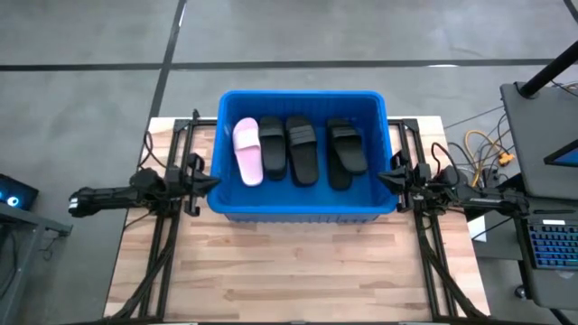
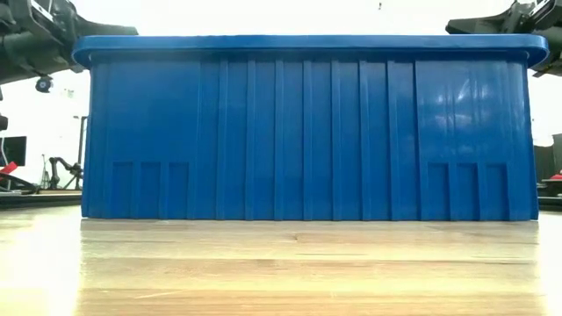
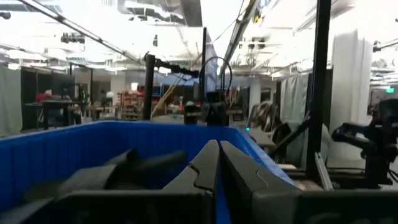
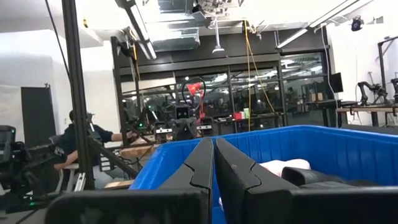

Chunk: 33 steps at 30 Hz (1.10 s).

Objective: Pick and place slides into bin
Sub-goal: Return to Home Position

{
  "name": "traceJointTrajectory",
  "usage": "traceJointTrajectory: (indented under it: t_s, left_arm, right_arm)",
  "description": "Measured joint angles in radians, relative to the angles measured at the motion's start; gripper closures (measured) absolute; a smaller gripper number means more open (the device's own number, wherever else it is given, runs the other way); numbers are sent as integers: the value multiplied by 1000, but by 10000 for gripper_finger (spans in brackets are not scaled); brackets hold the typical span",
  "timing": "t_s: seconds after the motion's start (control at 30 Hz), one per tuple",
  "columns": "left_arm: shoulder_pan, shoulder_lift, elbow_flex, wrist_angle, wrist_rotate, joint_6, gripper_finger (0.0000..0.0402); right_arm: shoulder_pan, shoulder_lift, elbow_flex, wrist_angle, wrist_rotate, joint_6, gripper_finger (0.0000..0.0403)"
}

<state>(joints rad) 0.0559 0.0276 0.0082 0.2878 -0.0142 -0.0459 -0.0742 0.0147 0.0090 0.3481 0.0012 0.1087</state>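
Observation:
The blue bin (image 1: 298, 94) stands on the wooden table, its ribbed near wall (image 2: 307, 132) filling the low view. Inside it lie a pale pink slide (image 1: 247, 151) and black slides (image 1: 302, 149) side by side on the floor of the bin. My left gripper (image 1: 215, 181) is shut, with nothing in it, at the bin's left rim; its closed fingers (image 3: 219, 144) point over the bin. My right gripper (image 1: 381, 177) is shut and empty at the bin's right rim, pointing across it (image 4: 213, 142).
Bare wooden table top (image 1: 298, 271) lies in front of the bin. A laptop (image 1: 553, 244) and cables (image 1: 483, 149) sit off the table's right side. A seated person (image 4: 81, 143) shows in the room beyond.

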Motion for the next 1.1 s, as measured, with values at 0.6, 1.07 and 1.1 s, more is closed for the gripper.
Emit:
traceJointTrajectory:
  t_s: [0.6,1.07,1.1]
  left_arm:
    - [1,20,0,17,-2,0,401]
    - [1,46,-1,16,-1,0,402]
    - [1,47,-1,17,-1,0,402]
  right_arm:
    - [0,0,2,-27,-2,-87,394]
    - [0,0,1,-22,0,-91,394]
    - [0,0,1,-22,0,-91,394]
